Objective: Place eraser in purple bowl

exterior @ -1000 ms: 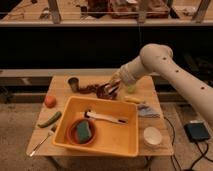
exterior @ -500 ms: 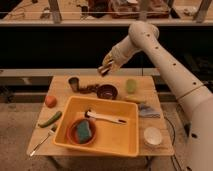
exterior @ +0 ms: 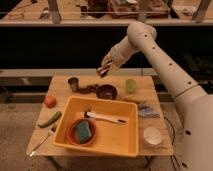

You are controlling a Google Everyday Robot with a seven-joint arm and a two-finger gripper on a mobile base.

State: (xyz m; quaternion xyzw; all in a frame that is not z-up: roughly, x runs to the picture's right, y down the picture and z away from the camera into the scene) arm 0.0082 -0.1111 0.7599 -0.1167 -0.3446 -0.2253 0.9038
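My gripper (exterior: 106, 66) hangs above the back of the wooden table, a little above and behind the purple bowl (exterior: 106, 92). It is shut on the eraser (exterior: 104, 70), a small block with dark and pale stripes, held tilted in the air. The purple bowl is small, round and dark maroon. It stands on the table just behind the yellow tub, and its inside looks dark.
A yellow tub (exterior: 127, 142) at the front holds an orange-red bowl (exterior: 71, 136) with a green-blue sponge (exterior: 84, 131) and a white-handled brush (exterior: 105, 118). Around it are a metal cup (exterior: 73, 83), a green cup (exterior: 130, 85), a white bowl (exterior: 152, 135), a blue cloth (exterior: 147, 109), an orange fruit (exterior: 49, 101), a green vegetable (exterior: 50, 119) and a fork (exterior: 40, 143).
The arm has swung left. The gripper now holds the eraser in the air above the purple bowl.
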